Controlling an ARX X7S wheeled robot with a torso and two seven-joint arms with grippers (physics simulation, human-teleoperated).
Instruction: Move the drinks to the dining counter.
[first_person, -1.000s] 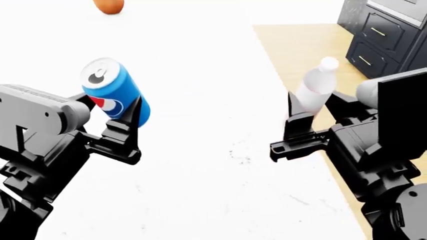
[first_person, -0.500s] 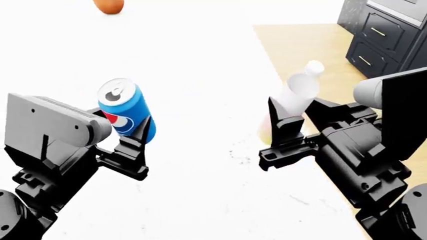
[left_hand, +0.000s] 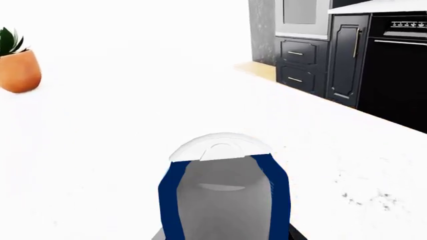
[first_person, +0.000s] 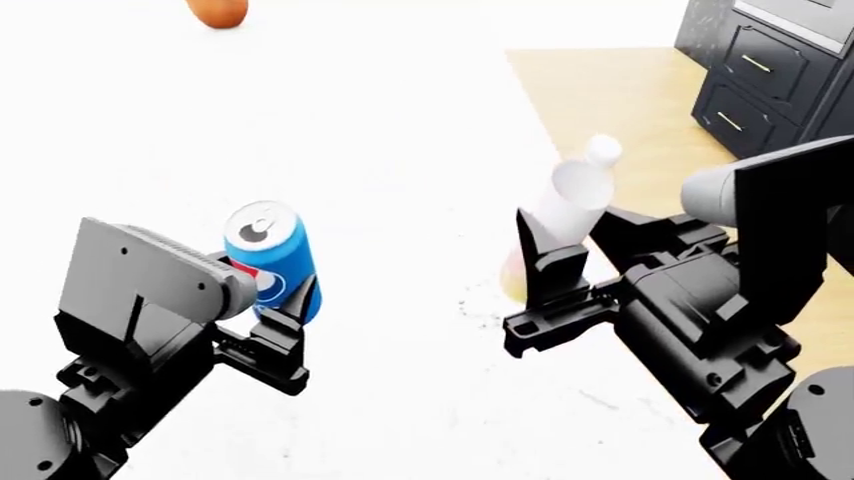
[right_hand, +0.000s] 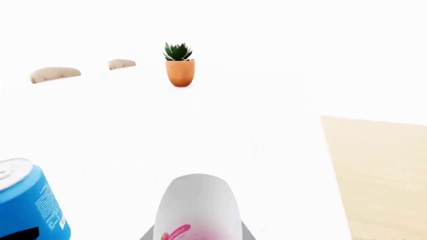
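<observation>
My head view blurs the white bottle (first_person: 571, 196), its base hidden behind my right gripper (first_person: 561, 262). The orange pot (first_person: 218, 10) is cropped. The cola can (left_hand: 223, 197) runs off my left wrist view.

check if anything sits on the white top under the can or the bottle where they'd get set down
Nothing visible does. The can is held in the left tool and the bottle in the right tool, both over bare white top. The potted plant stands well beyond.
</observation>
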